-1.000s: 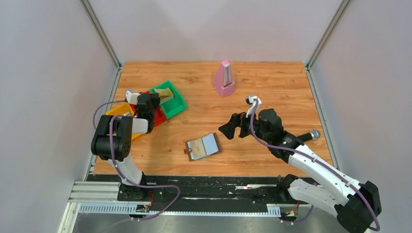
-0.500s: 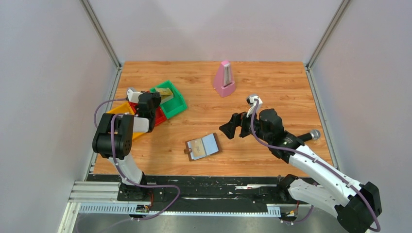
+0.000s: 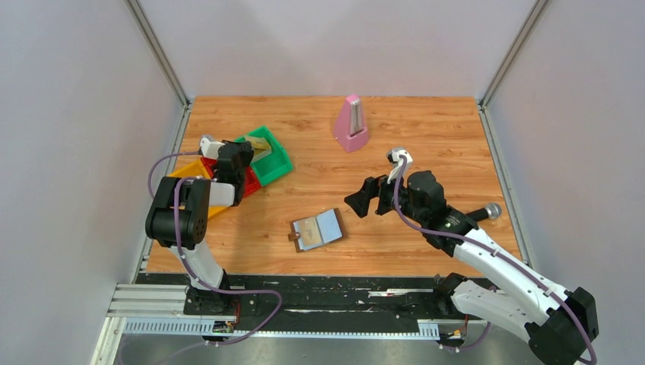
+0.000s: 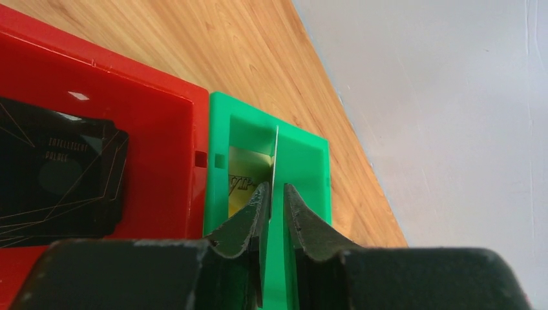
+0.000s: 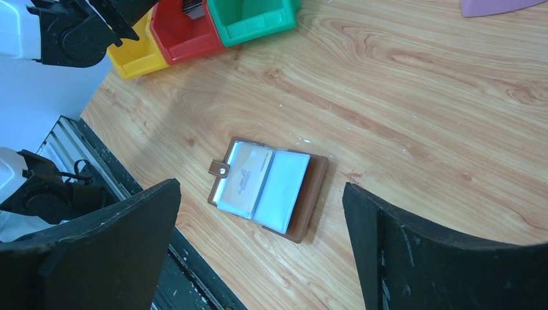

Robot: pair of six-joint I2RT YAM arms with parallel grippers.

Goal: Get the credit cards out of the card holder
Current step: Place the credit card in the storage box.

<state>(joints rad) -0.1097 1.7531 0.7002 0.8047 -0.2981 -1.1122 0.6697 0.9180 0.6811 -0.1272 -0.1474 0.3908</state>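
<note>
The card holder (image 3: 317, 230) lies open on the table, grey-blue inside with a brown rim; in the right wrist view (image 5: 268, 187) a pale credit card (image 5: 245, 177) sits in its left pocket. My right gripper (image 3: 366, 199) hovers open and empty above and right of it, its wide jaws (image 5: 260, 194) framing the holder. My left gripper (image 3: 239, 157) is over the trays, its jaws (image 4: 276, 188) nearly closed on a thin card (image 4: 275, 155) seen edge-on above the green tray (image 4: 310, 161). A gold card (image 4: 242, 174) lies in that tray and a dark card (image 4: 58, 174) in the red tray (image 4: 155, 129).
The green tray (image 3: 280, 166), the red tray and the yellow tray (image 3: 186, 171) stand in a row at the left. A pink metronome (image 3: 351, 124) stands at the back centre. Grey walls enclose the table.
My left gripper has crept a little farther toward the green tray with the card. My right arm has shifted very slightly; the card holder has not moved.
</note>
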